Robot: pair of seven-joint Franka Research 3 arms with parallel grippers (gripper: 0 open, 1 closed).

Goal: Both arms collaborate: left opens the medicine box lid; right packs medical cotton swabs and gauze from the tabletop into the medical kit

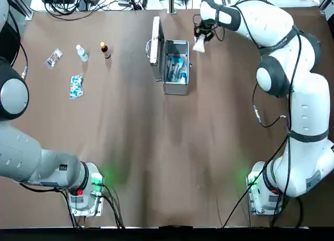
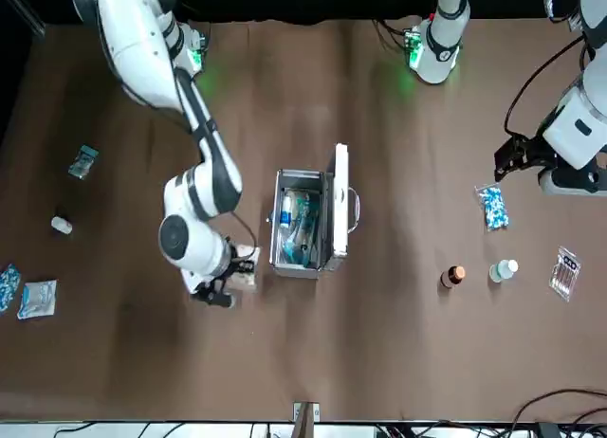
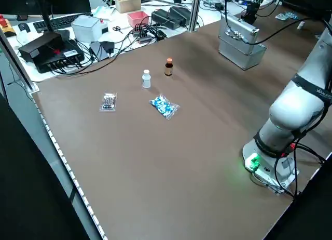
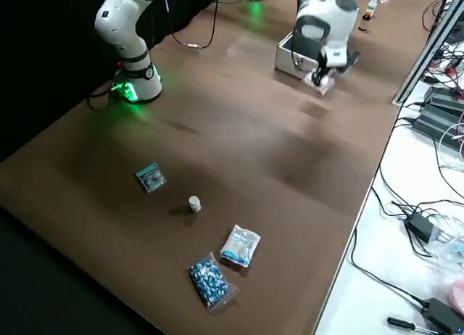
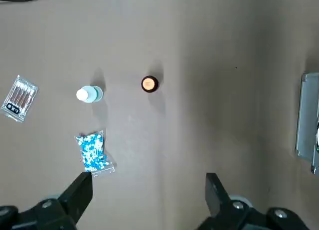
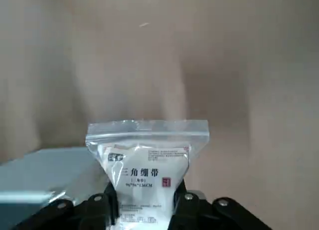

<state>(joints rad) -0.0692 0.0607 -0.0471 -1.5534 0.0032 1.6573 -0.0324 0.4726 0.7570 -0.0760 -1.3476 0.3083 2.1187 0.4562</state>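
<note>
R gripper: your right gripper (image 6: 145,187) has its 2 fingers closed in on the white packet, just beside the open case, on your robot's right.
L gripper: your left one (image 5: 148,178) is over the table's left part, fingers wide apart w/ nothing between them.
White packet: this gauze packet (image 6: 144,160) is upright in the R fingers, outside the case; its printed face shows, zip strip free at the far end.
Handling: prob. light & soft, w/ a slick film that may slide or fold. Hold the padded body, not the zip strip; a mod. squeeze should do, nothing in it looks fragile.
Case: the medical kit (image 1: 176,89) is rigid silver metal, a straight-walled box. Stiff rim, so a floppy bag corner could snag on it.
Lid: the metal lid (image 1: 155,48) is swung open to the left, w/ its handle (image 1: 147,48) outward; opening looks done.
Contents: blue & white items (image 1: 176,69) lie inside; can't tell if the swabs are among them.
Next: bring the packet over the opening, lower it, then let go. Watch it doesn't catch on the stuff inside.
Tabletop: brown, smooth & flat (image 1: 130,136).
</note>
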